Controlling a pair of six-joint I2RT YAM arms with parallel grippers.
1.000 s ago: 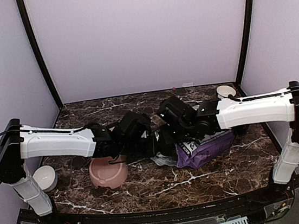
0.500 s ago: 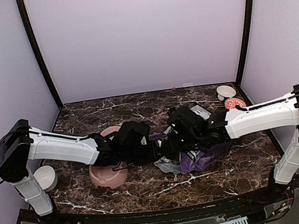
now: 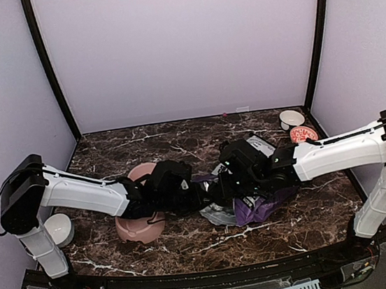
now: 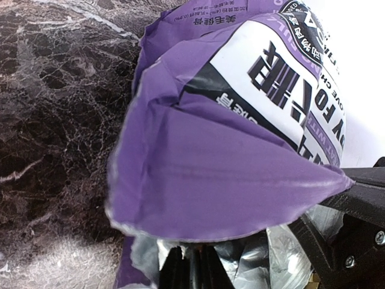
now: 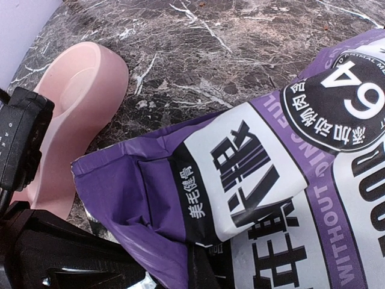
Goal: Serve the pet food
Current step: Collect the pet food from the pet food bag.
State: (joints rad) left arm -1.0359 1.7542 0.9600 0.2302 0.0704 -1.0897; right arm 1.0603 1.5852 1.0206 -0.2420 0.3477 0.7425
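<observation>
Marble table (image 3: pixel 191 243) up close: left gripper (image 3: pixel 198 194) and right gripper (image 3: pixel 221 189) both clamp the purple bag (image 3: pixel 260 203) just beside the pink bowl (image 3: pixel 140 228); pet food unseen, presumably inside that bag; pouring not yet done.

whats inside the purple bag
Only crumpled silvery lining shows at the lower edge of the purple bag in the left wrist view. No pet food is visible in any view. The bag's printed walls hide whatever it holds.
</observation>
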